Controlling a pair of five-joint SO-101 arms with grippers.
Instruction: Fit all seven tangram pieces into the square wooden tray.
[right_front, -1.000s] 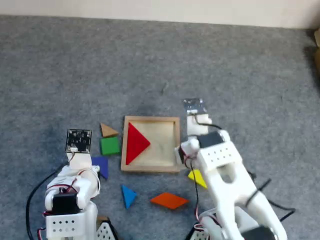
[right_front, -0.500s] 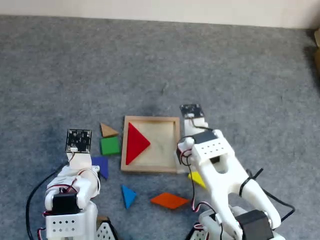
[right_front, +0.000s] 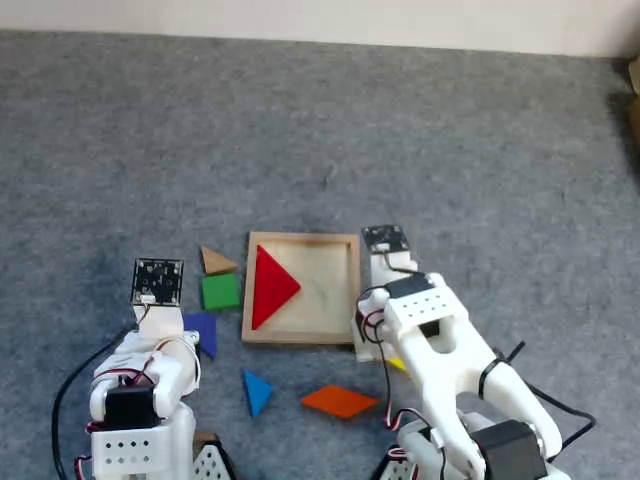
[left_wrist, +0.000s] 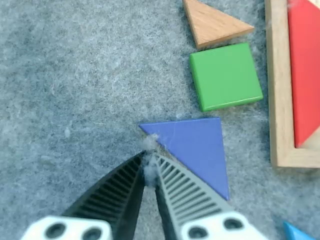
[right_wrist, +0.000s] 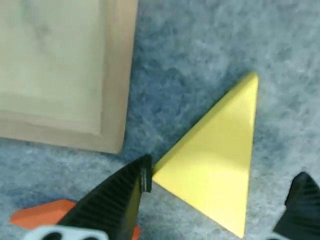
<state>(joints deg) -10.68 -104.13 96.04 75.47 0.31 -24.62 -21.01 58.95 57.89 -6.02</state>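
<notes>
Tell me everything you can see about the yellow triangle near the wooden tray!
The flat yellow triangle piece looks smooth and slightly shiny. It lies flat on the grey carpet, just outside a corner of the square wooden tray, not touching it. The right gripper is open around it: one fingertip sits right at a corner of the triangle, the other stands apart.

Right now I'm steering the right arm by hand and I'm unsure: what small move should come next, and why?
Probably close the right gripper on the yellow triangle. The gripper is open and straddles the triangle, which lies on the carpet just off the tray, and the tray has plenty of free room.
</notes>
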